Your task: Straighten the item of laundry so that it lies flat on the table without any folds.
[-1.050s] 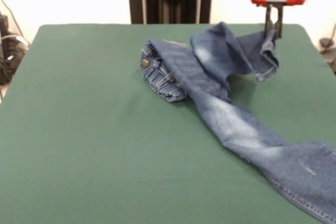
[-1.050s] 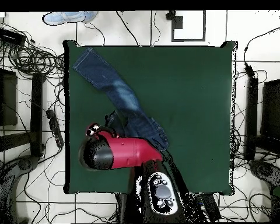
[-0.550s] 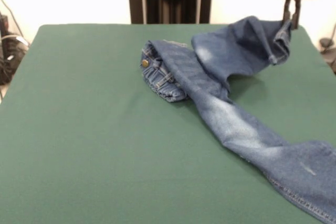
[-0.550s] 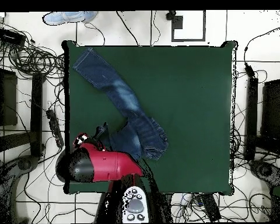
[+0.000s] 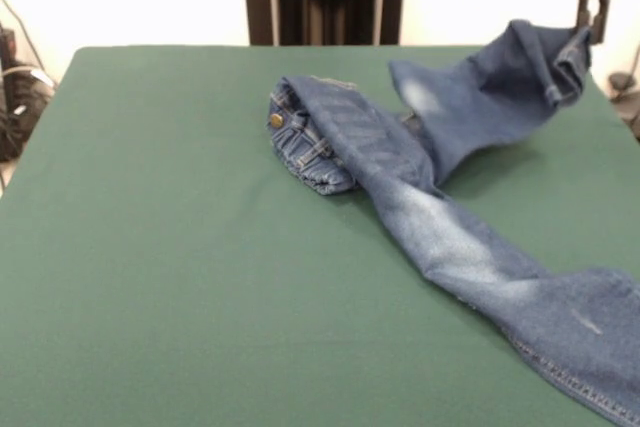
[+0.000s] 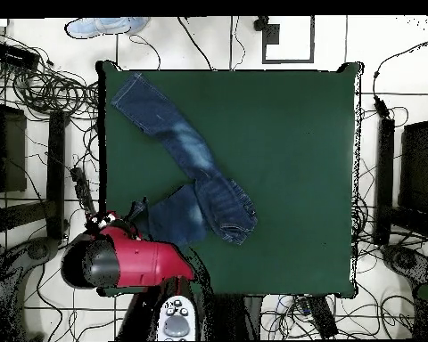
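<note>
The end effector [image 5: 592, 17] is pinching one leg hem of the jeans [image 5: 440, 207], lifting it near the far right edge of the desk [image 5: 180, 247]. Risk: the hem may hang off the desk, or the waistband is dragging and staying folded.

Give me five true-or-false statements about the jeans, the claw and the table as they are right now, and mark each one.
1. The claw holds the end of one leg of the jeans up off the table. True.
2. The jeans lie flat with no folds. False: the waistband end is bunched and one leg is lifted.
3. The other leg lies stretched along the table toward its corner. True.
4. The brass button is hidden from the front view. False: it shows at the bunched waistband.
5. The table's cloth is red. False: it is dark green.
</note>
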Available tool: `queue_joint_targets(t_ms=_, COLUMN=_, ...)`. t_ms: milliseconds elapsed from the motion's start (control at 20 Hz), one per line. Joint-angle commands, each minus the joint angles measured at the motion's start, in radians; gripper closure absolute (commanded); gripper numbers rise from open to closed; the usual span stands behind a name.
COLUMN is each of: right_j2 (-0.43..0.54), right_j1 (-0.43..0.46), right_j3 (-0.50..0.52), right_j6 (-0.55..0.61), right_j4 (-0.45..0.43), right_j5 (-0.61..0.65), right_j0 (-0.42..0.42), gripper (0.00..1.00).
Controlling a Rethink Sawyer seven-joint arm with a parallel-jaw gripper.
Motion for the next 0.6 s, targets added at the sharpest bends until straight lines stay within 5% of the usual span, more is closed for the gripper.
queue_joint_targets(t_ms=50, right_j2=-0.020, right_j1=0.036, right_j3=0.030, right_j6=0.311, right_j4=0.135, right_j5=0.016, right_j0=0.101, gripper=1.00)
queue_joint_targets(t_ms=600, right_j2=-0.061, right_j1=0.004, right_j3=0.009, right_j6=0.329, right_j4=0.255, right_j5=0.084, right_j0=0.206, gripper=1.00)
